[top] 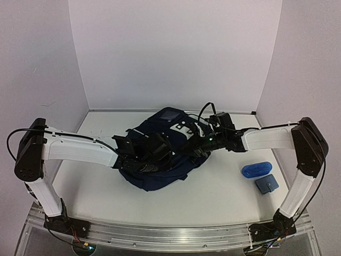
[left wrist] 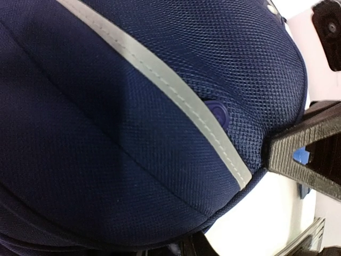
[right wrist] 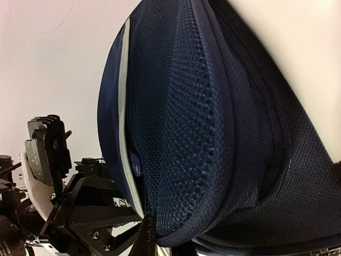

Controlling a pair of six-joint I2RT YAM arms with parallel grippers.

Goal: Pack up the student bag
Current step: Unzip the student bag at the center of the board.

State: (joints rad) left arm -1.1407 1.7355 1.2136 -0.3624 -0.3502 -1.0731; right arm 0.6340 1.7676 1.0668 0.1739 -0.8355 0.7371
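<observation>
The student bag (top: 155,176), navy with a white stripe, lies in the middle of the table, and both grippers are at it. My left gripper (top: 146,157) presses into its near left side. In the left wrist view the bag fabric (left wrist: 133,133) covers the jaws, so their state is hidden. My right gripper (top: 198,143) is shut on the bag's rim. In its own view the mesh edge (right wrist: 213,133) runs down into the jaws (right wrist: 160,242). One of its fingers (left wrist: 303,154) shows in the left wrist view, against the bag's edge.
A blue oval case (top: 256,169) and a small grey-blue pouch (top: 267,184) lie to the right of the bag, near the right arm. White walls close in the table at the back and sides. A metal rail (top: 170,234) runs along the front edge.
</observation>
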